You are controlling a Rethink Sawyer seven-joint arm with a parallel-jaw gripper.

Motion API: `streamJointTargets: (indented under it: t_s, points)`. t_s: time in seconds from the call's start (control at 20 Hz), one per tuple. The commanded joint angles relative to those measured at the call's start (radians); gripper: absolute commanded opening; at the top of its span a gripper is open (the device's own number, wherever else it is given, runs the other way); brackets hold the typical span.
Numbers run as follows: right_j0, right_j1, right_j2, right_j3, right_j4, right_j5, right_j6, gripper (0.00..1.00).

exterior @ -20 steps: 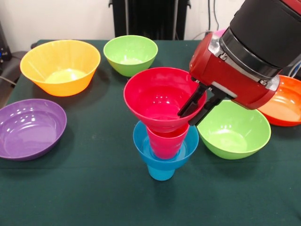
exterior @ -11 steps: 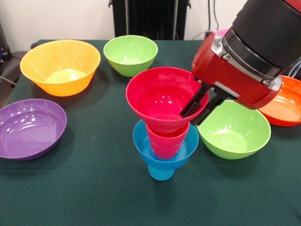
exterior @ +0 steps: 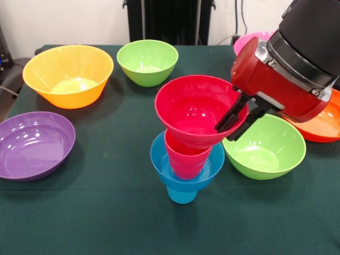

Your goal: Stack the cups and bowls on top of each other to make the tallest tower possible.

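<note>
- The jaws of the gripper (exterior: 237,121) are pinched on the right rim of the small red bowl (exterior: 199,110), one finger inside the bowl and one outside its wall.
- That red bowl hangs tilted, over and a little to the right of the red cup (exterior: 187,158); I cannot tell whether its underside touches the cup's rim.
- The red cup stands upright in the small blue bowl (exterior: 187,166), which sits on the sky-blue cup (exterior: 181,194). This tower stands near the middle of the table (exterior: 106,212), somewhat towards its front edge.
- A lime green bowl (exterior: 264,146) sits just to the right of the tower, partly under the gripper.
- The second green bowl (exterior: 147,61) is near the back edge, with the yellow-orange bowl (exterior: 68,75) to its left, towards the back left corner.
- The purple bowl (exterior: 35,145) lies by the left edge.
- The orange bowl (exterior: 321,122) shows at the right edge behind the red and black arm (exterior: 297,58), and a bit of the pink bowl (exterior: 254,41) peeks out near the back right corner.
</note>
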Motion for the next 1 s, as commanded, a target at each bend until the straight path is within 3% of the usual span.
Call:
streamJointTargets:
  t_s: [0.05,0.65,1.0]
  points:
    - [-0.01,0.058,0.039,0.015,-0.05,0.065,0.179,0.0]
    - [-0.009,0.062,0.043,0.032,-0.05,0.021,0.154,0.0]
    - [0.024,0.042,0.083,0.12,-0.07,-0.042,0.15,0.0]
